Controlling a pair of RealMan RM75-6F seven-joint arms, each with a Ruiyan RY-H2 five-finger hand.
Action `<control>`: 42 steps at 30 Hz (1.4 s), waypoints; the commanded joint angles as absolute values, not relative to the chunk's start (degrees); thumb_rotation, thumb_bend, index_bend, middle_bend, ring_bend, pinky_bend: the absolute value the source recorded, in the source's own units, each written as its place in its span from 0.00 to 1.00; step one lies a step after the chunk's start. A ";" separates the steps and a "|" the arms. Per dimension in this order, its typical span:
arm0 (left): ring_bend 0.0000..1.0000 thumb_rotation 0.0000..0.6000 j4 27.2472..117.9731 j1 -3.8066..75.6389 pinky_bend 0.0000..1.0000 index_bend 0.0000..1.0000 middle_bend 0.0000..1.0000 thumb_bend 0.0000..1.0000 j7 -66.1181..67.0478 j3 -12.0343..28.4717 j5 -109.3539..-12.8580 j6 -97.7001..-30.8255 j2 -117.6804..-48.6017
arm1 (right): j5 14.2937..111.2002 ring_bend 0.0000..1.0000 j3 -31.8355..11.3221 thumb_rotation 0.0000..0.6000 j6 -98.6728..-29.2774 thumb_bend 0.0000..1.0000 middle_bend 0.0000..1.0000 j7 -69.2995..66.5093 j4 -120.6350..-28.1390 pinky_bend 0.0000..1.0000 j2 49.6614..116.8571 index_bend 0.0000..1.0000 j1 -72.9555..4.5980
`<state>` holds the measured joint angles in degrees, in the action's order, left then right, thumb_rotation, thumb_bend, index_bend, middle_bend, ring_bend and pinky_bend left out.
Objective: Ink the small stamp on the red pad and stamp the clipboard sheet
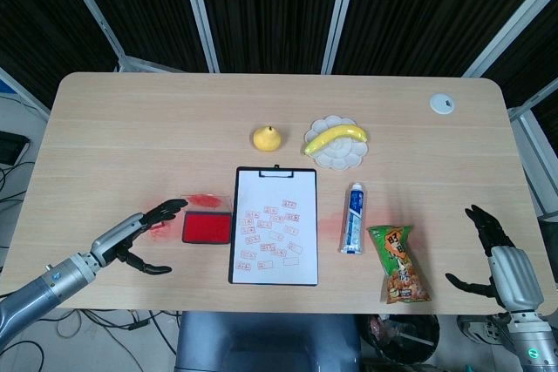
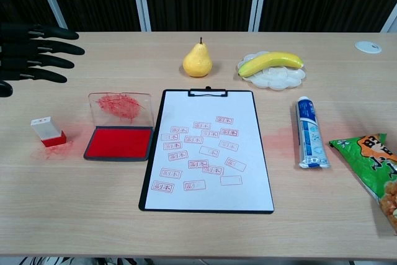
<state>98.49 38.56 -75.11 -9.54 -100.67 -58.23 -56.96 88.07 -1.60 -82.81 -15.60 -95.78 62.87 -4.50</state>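
Both hands hang empty with fingers spread: the left hand [image 1: 144, 231] above the small white red-based stamp [image 2: 48, 132], which stands on the wooden bench [image 2: 80, 228] beside the open red ink pad [image 2: 119, 142]; the right hand [image 1: 490, 246] is well away from the black clipboard [image 2: 207, 150].

A pale wood-grain table with rounded corners [image 1: 113, 119] is filling most of the head view, with a small white round cable grommet [image 1: 442, 104] sitting near its far right corner. Behind it, dark ribbed wall panels [image 1: 270, 6] are standing divided by slanting silver metal struts [image 1: 199, 10], and black cables [image 1: 17, 182] are trailing over the light floor at the left.
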 commanded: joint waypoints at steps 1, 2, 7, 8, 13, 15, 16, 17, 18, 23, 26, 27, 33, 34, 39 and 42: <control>0.00 1.00 98.46 38.69 0.05 0.00 0.00 0.07 -75.16 -9.68 -100.70 -58.22 -56.98 | 88.07 0.00 -1.57 1.00 -82.77 0.14 0.00 -15.65 -95.79 0.22 62.86 0.03 -4.50; 0.00 1.00 98.44 38.73 0.05 0.00 0.00 0.07 -75.15 -9.79 -100.73 -58.22 -56.98 | 88.08 0.00 -1.56 1.00 -82.76 0.14 0.00 -15.71 -95.81 0.22 62.82 0.03 -4.49; 0.00 1.00 98.39 38.81 0.05 0.00 0.00 0.07 -75.05 -10.14 -100.87 -58.46 -56.87 | 88.24 0.00 -1.51 1.00 -82.92 0.14 0.00 -15.78 -95.85 0.22 62.73 0.03 -4.43; 0.00 1.00 98.41 38.80 0.05 0.00 0.00 0.07 -74.97 -10.21 -100.91 -58.57 -56.80 | 88.32 0.00 -1.49 1.00 -82.96 0.14 0.00 -15.78 -95.86 0.22 62.73 0.03 -4.41; 0.00 1.00 98.32 38.81 0.05 0.00 0.00 0.07 -75.32 -10.59 -101.14 -59.23 -56.45 | 88.40 0.00 -1.46 1.00 -83.04 0.14 0.00 -15.56 -95.84 0.22 62.79 0.03 -4.38; 0.00 1.00 98.25 38.95 0.05 0.00 0.00 0.07 -75.49 -10.67 -101.21 -59.23 -56.45 | 88.30 0.00 -1.50 1.00 -82.99 0.14 0.00 -15.54 -95.77 0.22 62.82 0.03 -4.40; 0.00 1.00 98.21 39.04 0.05 0.00 0.00 0.07 -75.57 -10.68 -101.21 -59.23 -56.46 | 88.21 0.00 -1.54 1.00 -82.96 0.14 0.00 -15.56 -95.71 0.22 62.83 0.03 -4.41; 0.00 1.00 98.20 39.10 0.05 0.00 0.00 0.07 -75.59 -10.68 -101.21 -59.24 -56.48 | 88.15 0.00 -1.56 1.00 -82.93 0.14 0.00 -15.59 -95.69 0.22 62.83 0.03 -4.42; 0.00 1.00 98.20 39.17 0.05 0.00 0.00 0.07 -75.58 -10.70 -101.22 -59.24 -56.50 | 88.06 0.00 -1.58 1.00 -82.89 0.14 0.00 -15.67 -95.67 0.22 62.82 0.03 -4.42; 0.00 1.00 98.32 39.39 0.05 0.00 0.00 0.07 -75.13 -11.14 -101.26 -58.89 -56.64 | 88.16 0.00 -1.58 1.00 -82.88 0.14 0.00 -15.92 -95.66 0.22 62.73 0.03 -4.44; 0.00 1.00 98.31 39.38 0.05 0.00 0.00 0.07 -74.82 -11.23 -100.95 -58.85 -56.75 | 88.33 0.00 -1.51 1.00 -82.98 0.14 0.00 -15.86 -95.71 0.22 62.73 0.03 -4.41; 0.00 1.00 98.31 39.38 0.05 0.00 0.00 0.07 -74.73 -11.21 -100.81 -58.87 -56.77 | 88.31 0.00 -1.53 1.00 -83.00 0.14 0.00 -15.87 -95.69 0.22 62.74 0.03 -4.40; 0.00 1.00 98.36 39.55 0.05 0.00 0.00 0.07 -75.06 -11.41 -100.71 -58.93 -56.74 | 88.12 0.00 -1.60 1.00 -82.85 0.14 0.00 -15.96 -95.63 0.22 62.73 0.03 -4.45; 0.00 1.00 98.32 39.57 0.05 0.00 0.00 0.07 -74.84 -11.43 -100.63 -58.85 -56.74 | 88.13 0.00 -1.59 1.00 -82.84 0.14 0.00 -15.95 -95.62 0.22 62.74 0.03 -4.46; 0.00 1.00 98.56 39.25 0.07 0.00 0.00 0.07 -70.82 -11.03 -98.51 -57.88 -56.61 | 88.34 0.00 -1.52 1.00 -82.97 0.14 0.00 -15.99 -95.64 0.22 62.71 0.03 -4.41; 0.00 1.00 99.08 38.41 0.11 0.00 0.00 0.10 -61.97 -9.83 -93.59 -56.09 -56.14 | 88.30 0.00 -1.53 1.00 -83.00 0.14 0.00 -16.06 -95.68 0.22 62.69 0.03 -4.38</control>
<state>98.59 39.16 -69.24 -10.89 -97.89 -57.76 -56.56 88.32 -1.53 -83.00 -16.04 -95.67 62.70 -4.39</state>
